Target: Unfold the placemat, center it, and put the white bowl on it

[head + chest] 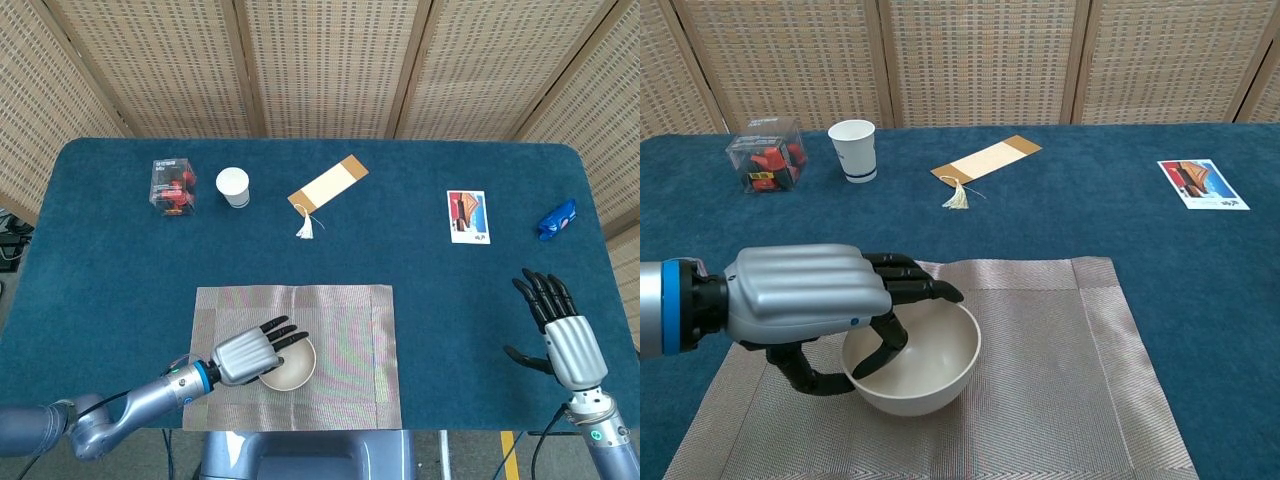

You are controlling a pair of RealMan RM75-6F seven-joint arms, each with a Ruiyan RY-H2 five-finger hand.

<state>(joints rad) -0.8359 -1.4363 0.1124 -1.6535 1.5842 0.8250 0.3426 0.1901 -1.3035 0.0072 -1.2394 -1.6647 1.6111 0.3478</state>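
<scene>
The white round bowl sits on the flat grey woven placemat, its rim grasped by the left hand; the right hand hovers released.

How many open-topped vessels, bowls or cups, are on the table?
2: the bowl on the placemat, held by the left hand; the paper cup at the far left beside the clear box.

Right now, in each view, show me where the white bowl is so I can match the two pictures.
Head view: the bowl sits low and left of centre, on the placemat, under the left robot hand.
Chest view: the bowl is low and left of centre, on the placemat, held by the left robot hand.
Shared landmark: the bookmark beyond the mat.
</scene>
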